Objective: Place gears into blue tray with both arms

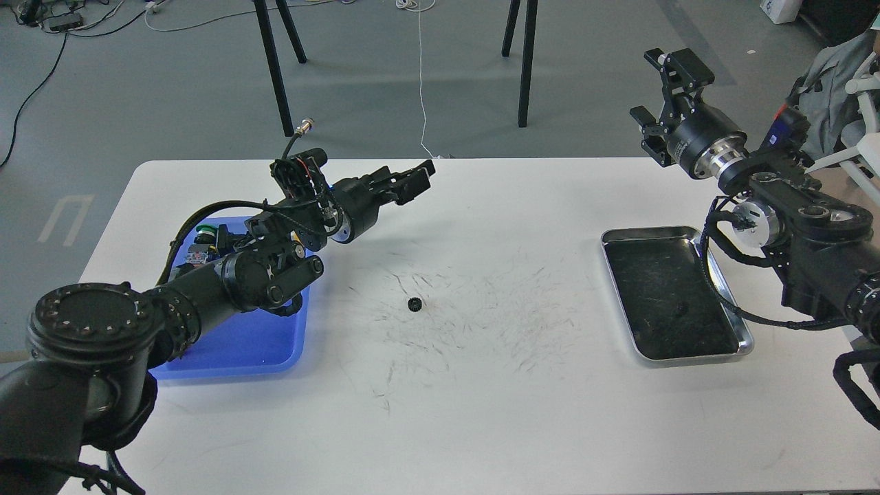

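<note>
Mid-worktop, below and ahead of the left hand: one gear lay flat on the scuffed white worktop, alone, nothing touching it.
Left hand: the left hand hung above the worktop, pointing out toward the middle; its fingers looked close together with nothing between them, though at that angle I could not tell for certain whether it was open or closed.
Right hand: the right hand was raised high past the far edge, fingers parted, carrying nothing, well away from the gear.
Blue tray: the blue tray sat behind the left hand, under its forearm; a few small parts showed at its far end, too hidden to name.
Silver tray: the silver tray lay below the right arm; a small dark speck on its black liner might have been the second gear, but it was too small to tell.
Handling, a judgement: the gear looked small, rigid and light, so no crushing worry, but it was low and toothed and could skid or flip on the smooth surface.
Where to hold, a judgement: fingers coming straight down, pinching across the outer rim on opposite sides, tips close to the surface.
Risk, a judgement: an off-centre pinch would likely squirt it sideways.
</note>
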Tool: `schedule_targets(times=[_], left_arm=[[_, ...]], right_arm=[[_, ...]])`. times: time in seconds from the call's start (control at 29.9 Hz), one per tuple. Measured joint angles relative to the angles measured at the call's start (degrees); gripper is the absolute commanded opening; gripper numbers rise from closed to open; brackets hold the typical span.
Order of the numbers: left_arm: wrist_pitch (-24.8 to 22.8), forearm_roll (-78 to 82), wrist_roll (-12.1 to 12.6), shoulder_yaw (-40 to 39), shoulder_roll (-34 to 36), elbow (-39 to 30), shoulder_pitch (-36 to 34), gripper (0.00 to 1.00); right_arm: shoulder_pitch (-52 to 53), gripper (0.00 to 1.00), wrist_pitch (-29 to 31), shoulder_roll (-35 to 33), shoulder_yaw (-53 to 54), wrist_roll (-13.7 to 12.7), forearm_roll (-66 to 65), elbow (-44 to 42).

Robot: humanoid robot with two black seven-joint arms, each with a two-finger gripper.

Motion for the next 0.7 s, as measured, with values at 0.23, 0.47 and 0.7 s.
schedule_targets(times=[0.23,0.47,0.7], left_arm=[[7.1,14.3,0.0,4.8,0.0,0.0,0.1,1.00],[17.2,20.7,0.0,13.5,0.0,0.0,0.1,0.99],[19.1,23.3,0.0,19.3,0.0,0.0,0.5,0.97]], right_arm=[[0.0,0.98,0.2,-0.7,0.0,0.0,0.1,0.1],[0.2,0.98,0.3,-0.8,0.3,0.0,0.1,0.2],[0.2,0.98,0.3,-0.8,0.4,0.0,0.1,0.3]])
